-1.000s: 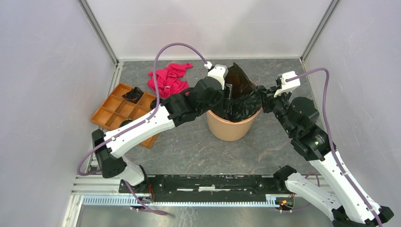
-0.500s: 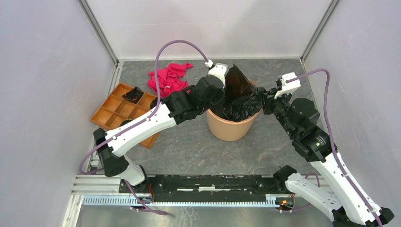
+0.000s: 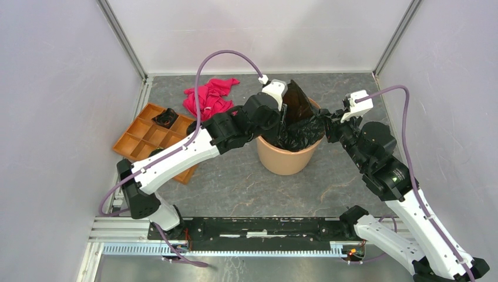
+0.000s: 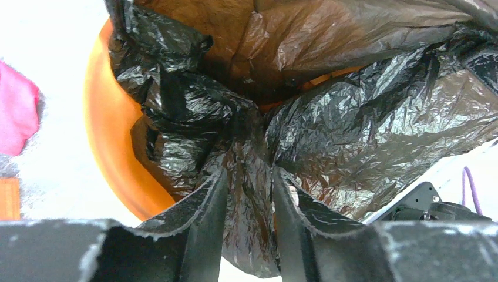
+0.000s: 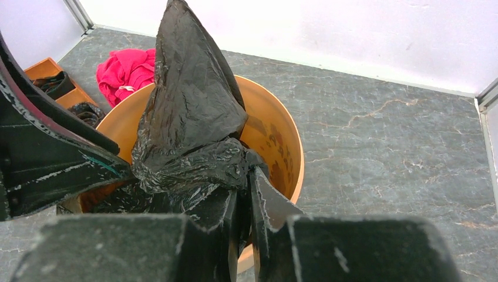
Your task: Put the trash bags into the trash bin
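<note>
A creased shiny black trash bag (image 3: pixel 299 120) is spread over the mouth of the round terracotta-orange trash bin (image 3: pixel 288 157), with one corner standing up at the far rim. My left gripper (image 3: pixel 281 120) is partly open around the bag's left part over the bin; in the left wrist view the film (image 4: pixel 249 176) runs between its jaws. My right gripper (image 3: pixel 325 124) is shut on the bag's right edge at the bin's right rim; in the right wrist view the bag (image 5: pixel 188 117) rises as a peak over the bin (image 5: pixel 282 141).
A pink-red cloth (image 3: pixel 208 97) lies behind and left of the bin. A flat orange tray with square compartments (image 3: pixel 141 132) holds small black wads (image 3: pixel 166 117) at the left. White walls and metal rails enclose the table.
My left gripper has stayed almost in place over the bin with the bag. The bag's standing corner has shifted a little right. The right arm has barely moved.
</note>
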Action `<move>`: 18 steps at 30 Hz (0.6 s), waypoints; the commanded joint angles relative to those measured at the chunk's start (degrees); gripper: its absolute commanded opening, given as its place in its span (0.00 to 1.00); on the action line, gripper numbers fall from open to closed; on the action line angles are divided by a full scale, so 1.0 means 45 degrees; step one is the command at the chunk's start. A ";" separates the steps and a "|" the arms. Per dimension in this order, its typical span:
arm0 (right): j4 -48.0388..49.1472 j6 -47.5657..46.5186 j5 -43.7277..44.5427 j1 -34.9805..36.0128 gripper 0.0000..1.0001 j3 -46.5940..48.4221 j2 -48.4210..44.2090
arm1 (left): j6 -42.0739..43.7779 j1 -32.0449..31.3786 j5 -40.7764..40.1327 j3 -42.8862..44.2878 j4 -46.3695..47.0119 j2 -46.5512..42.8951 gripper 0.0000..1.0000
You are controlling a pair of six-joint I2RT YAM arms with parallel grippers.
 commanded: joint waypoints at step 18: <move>-0.0255 0.0067 0.0443 -0.0001 0.17 -0.0116 -0.0125 | 0.0118 -0.0047 -0.2011 0.0609 0.0097 -0.0124 0.02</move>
